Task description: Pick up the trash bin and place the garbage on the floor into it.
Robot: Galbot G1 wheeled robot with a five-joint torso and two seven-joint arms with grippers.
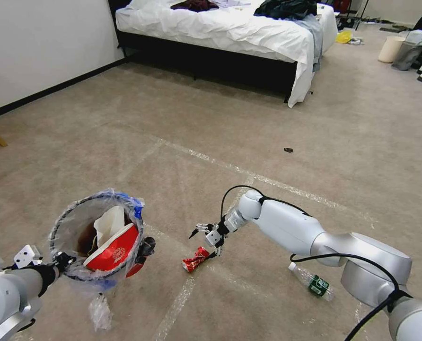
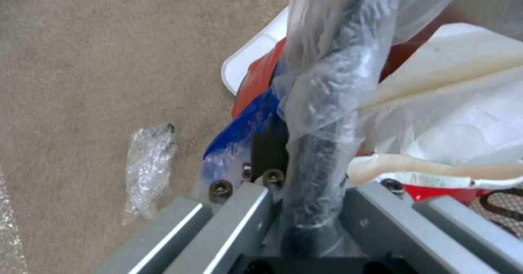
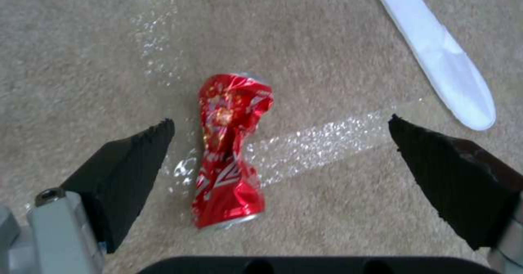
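Note:
My left gripper is shut on the rim of the trash bin and holds it tilted above the floor. Inside the bin lie a crushed red-and-white cup and white paper. My right gripper hangs open just above a crushed red can that lies on a tape line, with one finger on each side of it and neither touching. A green-labelled clear bottle lies under my right arm. A clear wrapper sits below the bin.
A bed with white sheets stands at the back, with a white bucket and a grey bin far right. A small dark scrap lies mid-floor. A flat white object lies near the can.

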